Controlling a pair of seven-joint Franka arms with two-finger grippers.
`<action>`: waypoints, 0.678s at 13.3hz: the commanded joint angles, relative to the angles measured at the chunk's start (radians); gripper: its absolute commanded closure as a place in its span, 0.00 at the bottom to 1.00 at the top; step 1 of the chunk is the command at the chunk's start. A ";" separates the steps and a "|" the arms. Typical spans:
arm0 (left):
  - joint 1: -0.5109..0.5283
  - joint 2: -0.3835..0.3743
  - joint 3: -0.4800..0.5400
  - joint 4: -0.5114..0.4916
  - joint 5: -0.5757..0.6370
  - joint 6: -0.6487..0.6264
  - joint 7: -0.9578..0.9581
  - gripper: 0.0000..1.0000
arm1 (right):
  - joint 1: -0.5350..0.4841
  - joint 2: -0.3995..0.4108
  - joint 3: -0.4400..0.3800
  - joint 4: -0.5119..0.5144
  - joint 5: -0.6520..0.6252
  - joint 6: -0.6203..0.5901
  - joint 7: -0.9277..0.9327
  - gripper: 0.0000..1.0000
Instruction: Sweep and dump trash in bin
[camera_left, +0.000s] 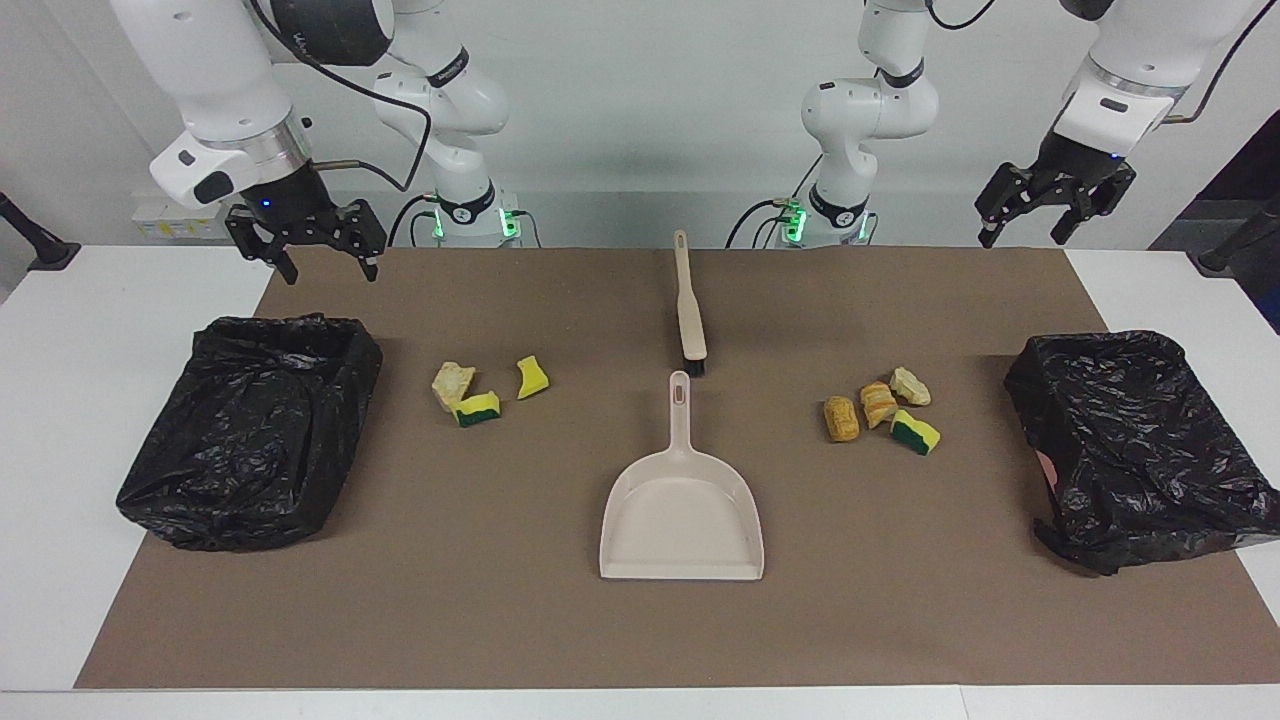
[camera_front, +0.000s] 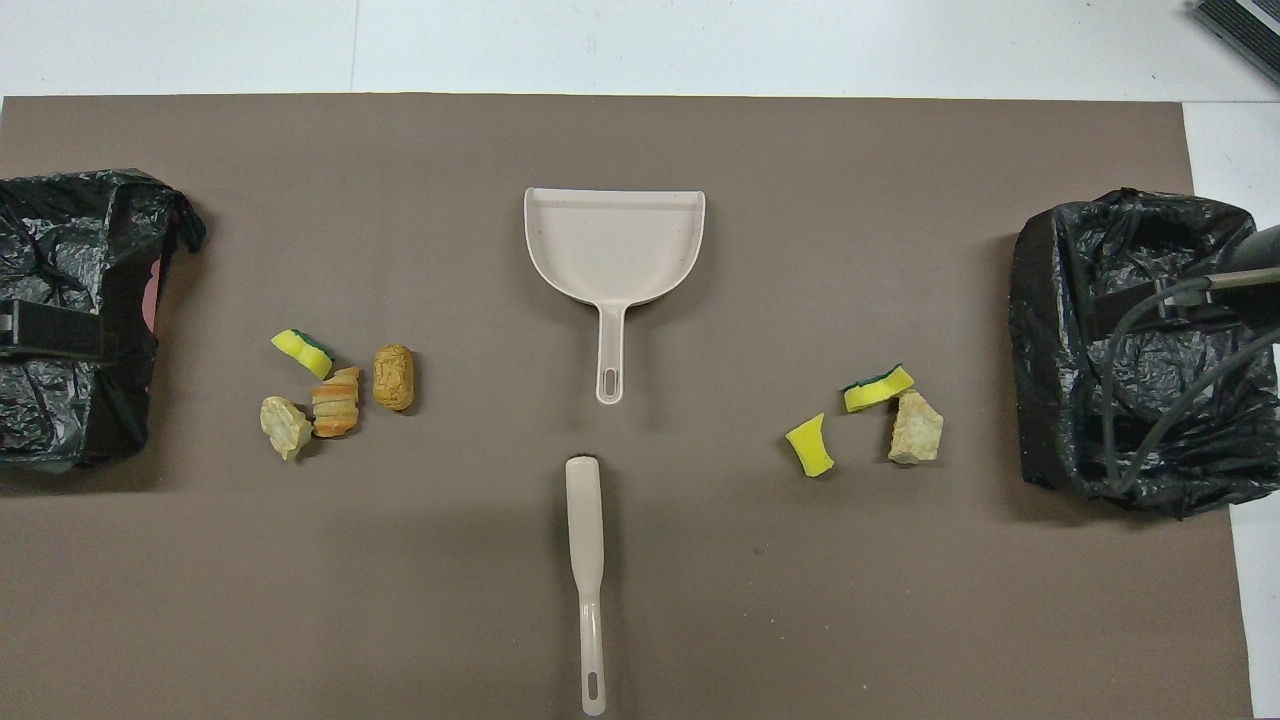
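Observation:
The trash lies on the brown mat in two clusters. Three scraps, a tan chunk and two yellow sponge pieces, lie toward the right arm's end. Several scraps, bread-like chunks and a green-backed sponge, lie toward the left arm's end. A bin lined with a black bag stands at each end. My right gripper hangs open in the air near the mat's edge at its own end. My left gripper hangs open at the other end. Both hold nothing.
A beige dustpan lies mid-mat, its handle pointing toward the robots. In line with it, nearer the robots, lies a beige brush, bristles toward the pan. The bins show from above as well.

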 joint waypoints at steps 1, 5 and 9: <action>0.006 0.002 -0.004 0.013 0.000 0.004 0.008 0.00 | -0.007 0.008 0.006 0.014 0.020 0.009 0.028 0.00; 0.008 0.004 -0.004 0.013 0.000 0.004 0.008 0.00 | -0.008 0.006 0.006 0.012 0.034 0.009 0.023 0.00; 0.008 0.002 -0.004 0.013 -0.001 0.004 0.008 0.00 | -0.008 0.006 0.005 0.011 0.042 0.007 0.021 0.00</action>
